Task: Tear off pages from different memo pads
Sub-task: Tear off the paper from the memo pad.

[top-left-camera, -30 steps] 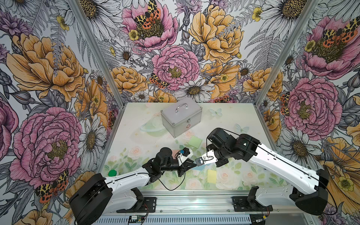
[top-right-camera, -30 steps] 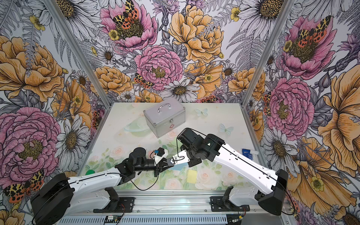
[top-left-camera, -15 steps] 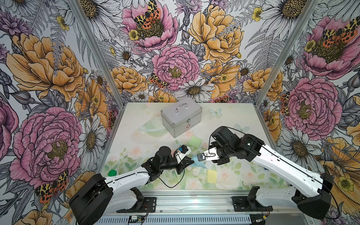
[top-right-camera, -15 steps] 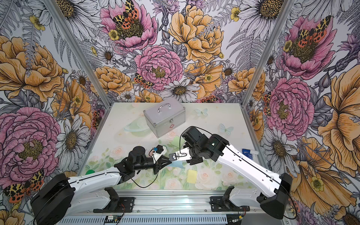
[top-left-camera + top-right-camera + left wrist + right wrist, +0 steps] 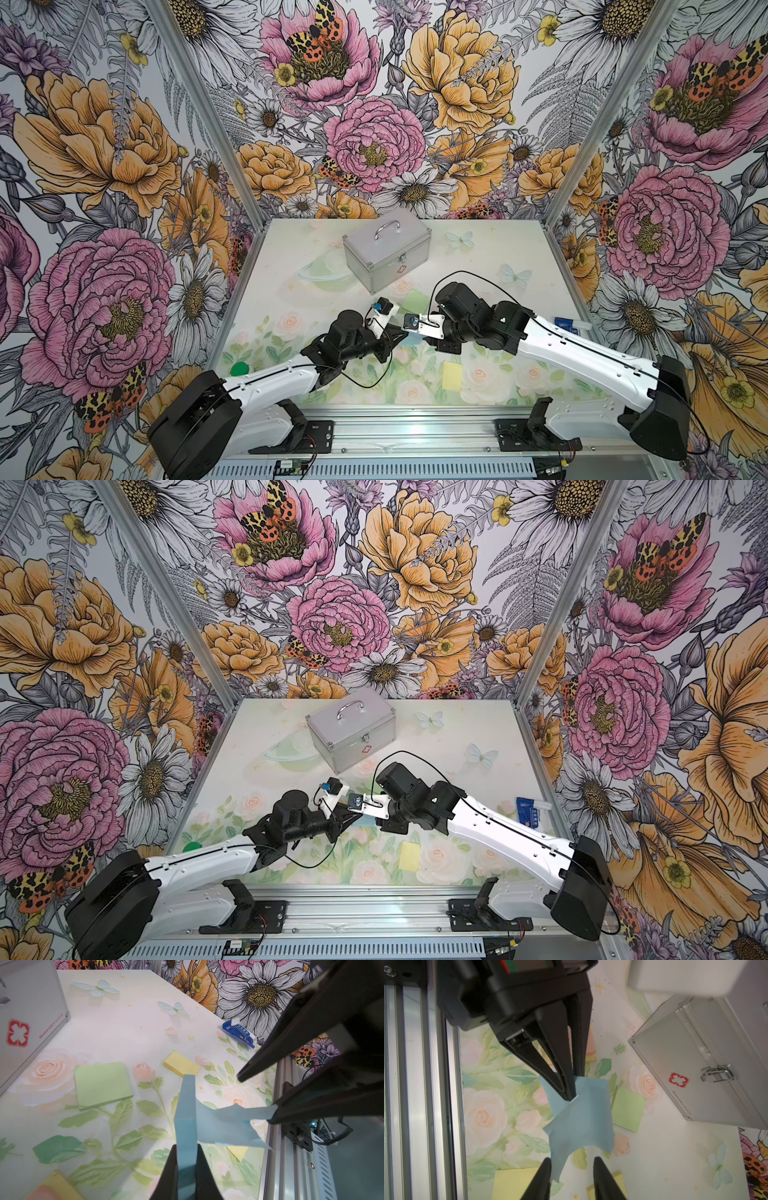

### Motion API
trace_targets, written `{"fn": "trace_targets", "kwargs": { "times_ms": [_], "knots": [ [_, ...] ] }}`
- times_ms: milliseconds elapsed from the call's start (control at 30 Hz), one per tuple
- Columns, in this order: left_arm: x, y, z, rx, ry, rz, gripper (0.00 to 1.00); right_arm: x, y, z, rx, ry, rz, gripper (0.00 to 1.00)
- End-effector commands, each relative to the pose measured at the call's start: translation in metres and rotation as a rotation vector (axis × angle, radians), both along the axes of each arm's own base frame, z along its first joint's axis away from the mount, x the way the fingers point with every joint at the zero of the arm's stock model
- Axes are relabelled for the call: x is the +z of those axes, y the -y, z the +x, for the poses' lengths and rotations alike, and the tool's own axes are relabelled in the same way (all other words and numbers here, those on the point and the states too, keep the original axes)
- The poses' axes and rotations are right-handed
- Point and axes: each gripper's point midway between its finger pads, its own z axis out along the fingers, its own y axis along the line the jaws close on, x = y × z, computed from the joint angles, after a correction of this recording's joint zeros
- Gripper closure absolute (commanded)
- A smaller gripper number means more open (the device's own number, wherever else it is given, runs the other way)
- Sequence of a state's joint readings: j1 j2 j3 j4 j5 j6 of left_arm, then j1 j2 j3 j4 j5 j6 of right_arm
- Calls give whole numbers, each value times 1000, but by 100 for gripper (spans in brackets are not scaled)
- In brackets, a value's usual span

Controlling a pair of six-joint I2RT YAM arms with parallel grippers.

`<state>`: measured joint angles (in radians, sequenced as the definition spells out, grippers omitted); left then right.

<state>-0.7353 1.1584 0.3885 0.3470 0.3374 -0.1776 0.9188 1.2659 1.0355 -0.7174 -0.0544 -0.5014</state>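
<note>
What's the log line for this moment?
left claw: shut on blue memo pad | right claw: open at blue page corner | page: part-peeled, joined to pad

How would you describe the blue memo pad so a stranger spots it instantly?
Find the silver case on the table and look just in front of it. There the left gripper clamps the blue memo pad on edge, one page sticking out, unlike the green pad and yellow pad lying flat.

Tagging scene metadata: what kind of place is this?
Probably a staged robot test booth, not a home or office: floral-print wall panels in aluminium framing, a printed tabletop, and two arms bolted to a front rail.
</note>
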Motion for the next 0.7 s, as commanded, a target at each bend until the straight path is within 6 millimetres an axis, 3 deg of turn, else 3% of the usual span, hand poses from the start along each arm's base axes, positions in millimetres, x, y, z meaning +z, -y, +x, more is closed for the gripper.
{"fn": "trace_targets", "kwargs": {
  "times_ms": [0,433,667],
  "knots": [
    [14,-4,21,102,-36,-45,100,10,-6,10,-93,52,106,62],
    [8,2,22,81,-95,-50,100,6,-18,40,-197,205,114,62],
    [7,4,22,72,-116,-55,100,-2,-29,38,-161,180,110,69]
  ]
}}
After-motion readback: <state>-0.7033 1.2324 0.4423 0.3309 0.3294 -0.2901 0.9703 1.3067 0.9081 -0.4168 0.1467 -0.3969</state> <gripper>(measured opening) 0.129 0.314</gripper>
